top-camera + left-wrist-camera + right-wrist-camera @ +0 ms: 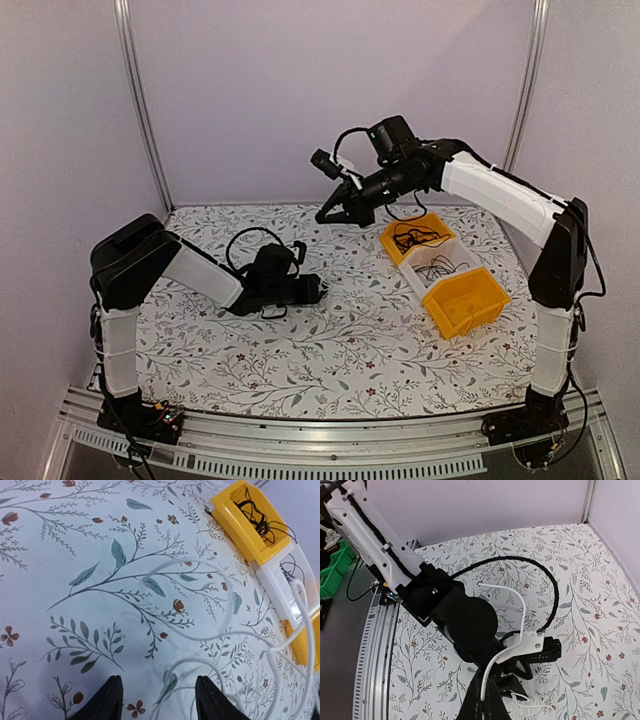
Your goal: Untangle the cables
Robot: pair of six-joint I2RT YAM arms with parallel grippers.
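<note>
Two grippers on one white cable

One flat table under a white cloth printed with leaves and flowers (350,350) carries everything, and both black-and-white arms reach over it. Three open plastic bins stand in a touching row on its right side: a far yellow bin (388,240), a white middle bin (415,282) and a near yellow bin (465,305).

The left gripper (157,700) hangs low over the cloth near the table's middle, its black fingers apart. A thin white cable (233,602) loops on the cloth ahead of it, with one strand lying between the fingertips.

The right gripper (484,692) hangs higher, over the far side, with its jaws clamped on the white cable.

Thin black cables (415,238) lie tangled in the far yellow bin, and more lie in the white one.
</note>
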